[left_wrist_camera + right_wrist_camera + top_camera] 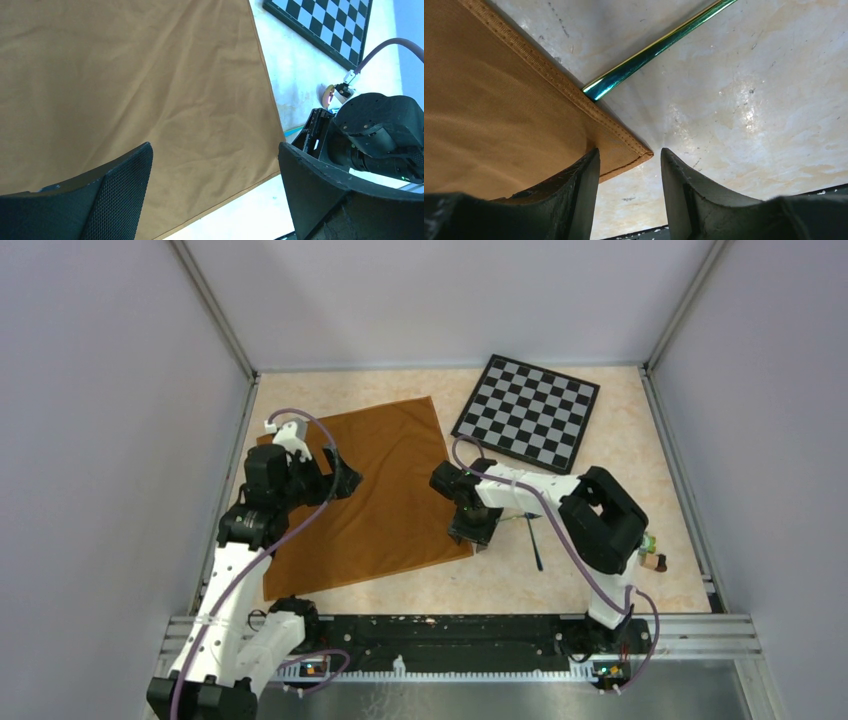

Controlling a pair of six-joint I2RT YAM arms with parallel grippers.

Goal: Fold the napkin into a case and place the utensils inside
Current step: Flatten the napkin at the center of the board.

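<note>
Napkin (360,495) is spread flat and unfolded across the left half of the surface (620,480), with no case formed yet, just a few soft wrinkles in the rust-brown cloth. The left end effector (335,475) hovers over the cloth's far left part with its fingers (120,195) spread wide and nothing between them. Over on the right, the right end effector (472,532) is down at the napkin's near right corner. From the wrist view its fingers (574,190) stand apart, straddling that stitched corner, one finger over the cloth and the other over bare surface, with a clear gap between them and no pinch on the fabric. A shiny teal utensil handle (649,52) lies on the surface with its end touching the napkin's hem just beyond the corner. A second dark utensil (536,545) lies just right of that end effector, clear of the cloth. The checkered board (527,412) sits at the far right, apart from the napkin.
</note>
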